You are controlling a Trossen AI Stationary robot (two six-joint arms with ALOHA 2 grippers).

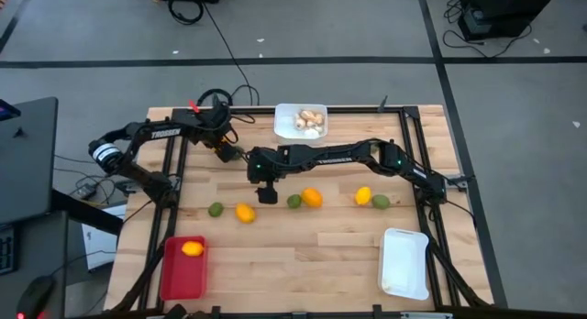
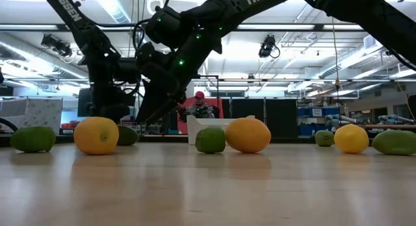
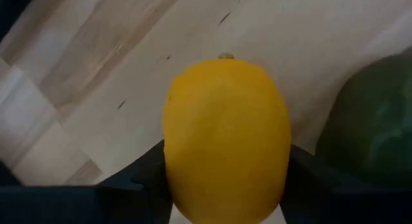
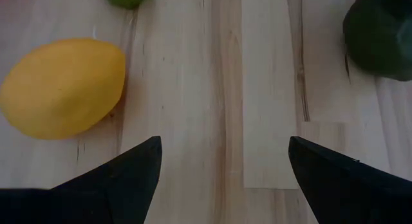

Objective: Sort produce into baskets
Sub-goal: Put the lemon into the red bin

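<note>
Produce (image 1: pixel 312 197) is lying scattered across the wooden surface (image 1: pixel 303 250). The left pincer (image 3: pixel 225 169) is clamping a yellow fruit (image 3: pixel 225 121) (a green fruit (image 3: pixel 373 121) is sitting just beside it). The right pincer (image 4: pixel 224 163) is hanging with fingers wide apart, between a second yellow fruit (image 4: pixel 64 89) and a dark green fruit (image 4: pixel 380 31).

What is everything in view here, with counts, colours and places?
mushrooms: several, pale, in the back white basket.
yellow-orange fruit: three loose mid-table, one in the red basket, one at the left tool.
green fruit: at least three, mid-table among the yellow ones.
front white basket: one, near right corner.
person: one, beyond the table.
left tool: at a yellow fruit.
right tool: open, over bare wood between fruits.
</note>
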